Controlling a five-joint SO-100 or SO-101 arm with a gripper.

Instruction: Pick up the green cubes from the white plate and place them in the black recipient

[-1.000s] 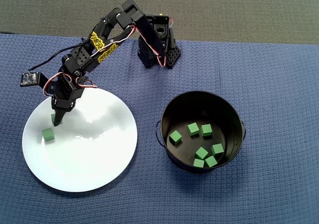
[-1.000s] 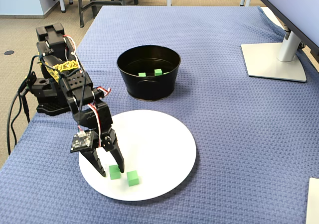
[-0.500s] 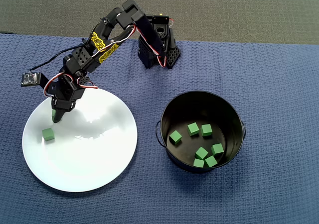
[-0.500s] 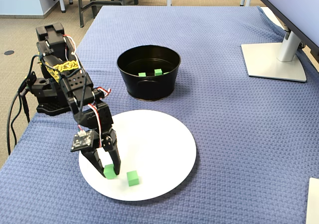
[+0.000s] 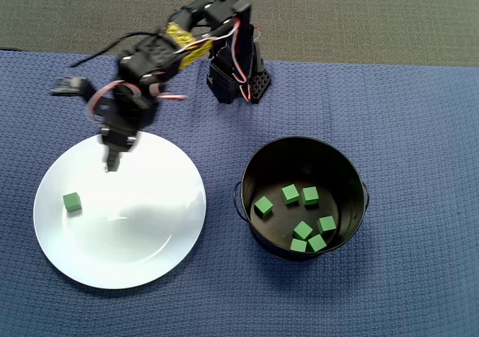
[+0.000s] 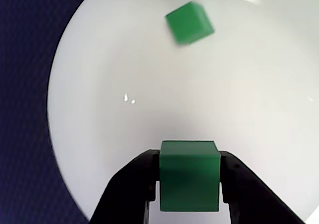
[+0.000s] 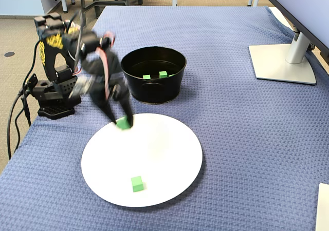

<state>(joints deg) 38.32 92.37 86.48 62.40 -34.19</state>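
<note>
Green and matte, one cube (image 6: 189, 174) sat clamped between the two fingers of the tool (image 6: 189, 194), which was closed tight on its sides and held above the white plate (image 7: 164, 154), near the plate's far edge in the fixed view. A second cube (image 5: 72, 201) lay alone on the plate, well apart from the tool. Seven more cubes (image 5: 290, 194) rested on the bottom of the black pot (image 5: 352, 180), which stood on the blue woven cloth (image 7: 247, 138) covering the worktop, beside the plate.
</note>
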